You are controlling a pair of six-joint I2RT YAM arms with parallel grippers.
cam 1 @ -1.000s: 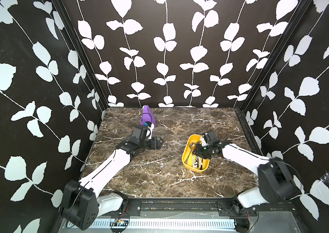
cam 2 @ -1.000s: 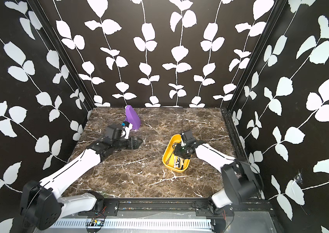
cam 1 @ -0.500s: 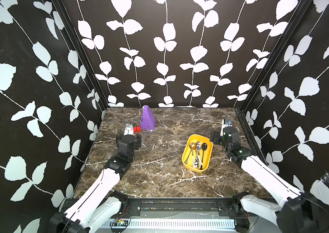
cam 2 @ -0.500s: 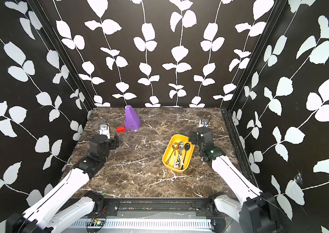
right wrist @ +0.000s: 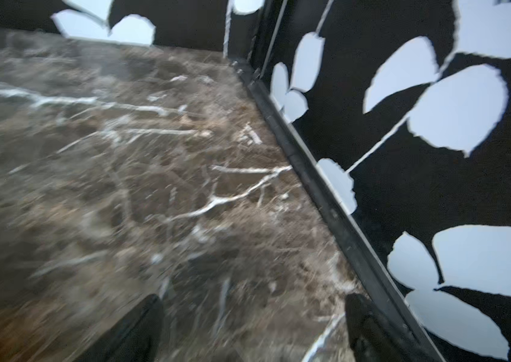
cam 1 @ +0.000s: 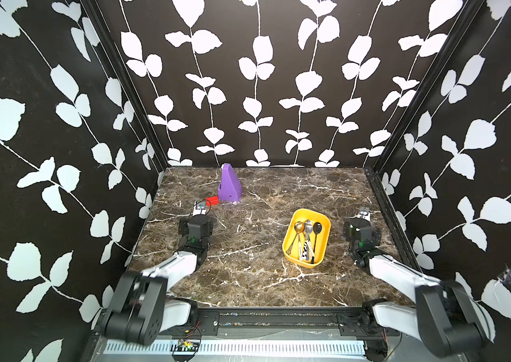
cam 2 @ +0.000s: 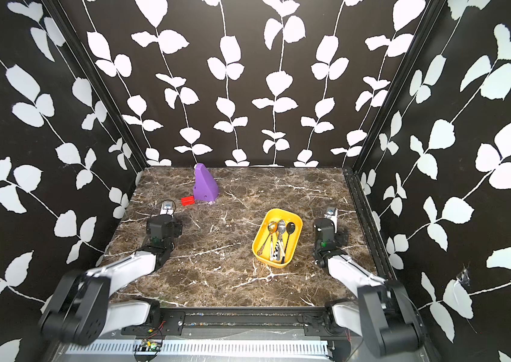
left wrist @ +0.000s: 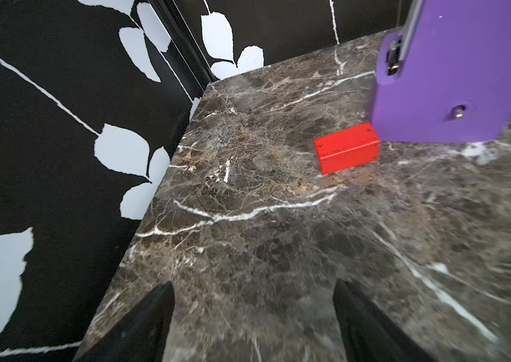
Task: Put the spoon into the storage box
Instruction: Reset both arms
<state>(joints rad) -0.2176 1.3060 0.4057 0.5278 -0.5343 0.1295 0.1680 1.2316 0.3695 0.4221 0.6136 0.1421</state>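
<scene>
Flanking red block [left wrist: 347, 147]: purple wedge [cam 1: 230, 185].

Spoons [cam 1: 305, 235] in storage box [cam 1: 325, 223], right of centre; block [cam 1: 212, 200] touching wedge [cam 1: 230, 185] (rear left).

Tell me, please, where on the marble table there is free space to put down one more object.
The widest bare patch lies between the left gripper and the yellow storage box. The front strip near the arm bases is bare too, as is the back right corner. Crowded: the back left, where the red block sits against the purple wedge, and the box, holding three spoons.
</scene>
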